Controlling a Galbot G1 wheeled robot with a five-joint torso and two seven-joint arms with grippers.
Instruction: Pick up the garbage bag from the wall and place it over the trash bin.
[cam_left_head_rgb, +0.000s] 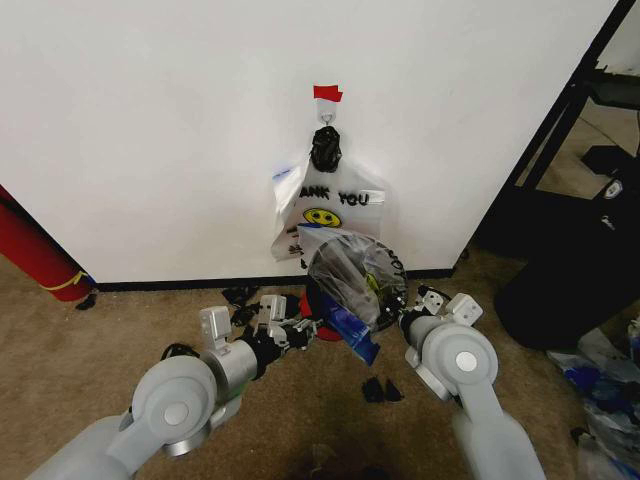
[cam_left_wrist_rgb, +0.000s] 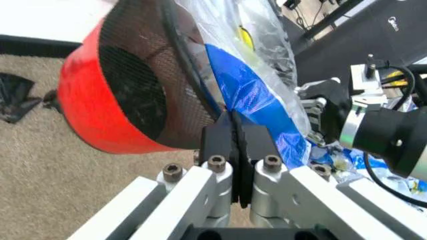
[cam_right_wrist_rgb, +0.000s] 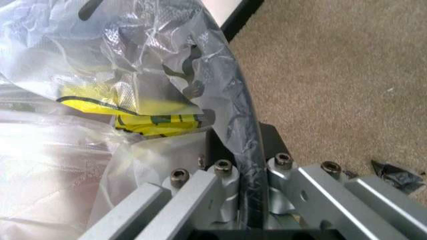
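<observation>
Head view: trash bin (cam_left_head_rgb: 335, 290) lifted and tipped off the carpet (cam_left_head_rgb: 120, 330) in front of the wall (cam_left_head_rgb: 150, 130), between both arms.
Garbage bag (cam_left_head_rgb: 362, 275): draped over the bin's mouth, blue patch hanging at lower side.
Left gripper (cam_left_wrist_rgb: 232, 131): jaws closed, pinching bag's edge beside bin rim, on the bin's left side.
Right gripper (cam_right_wrist_rgb: 248, 150): jaws clamped on bin rim with plastic over it, on the bin's right side.
Wall hook (cam_left_head_rgb: 326, 117): holds white THANK YOU bag (cam_left_head_rgb: 335, 205), red tape (cam_left_head_rgb: 327, 93) above.
</observation>
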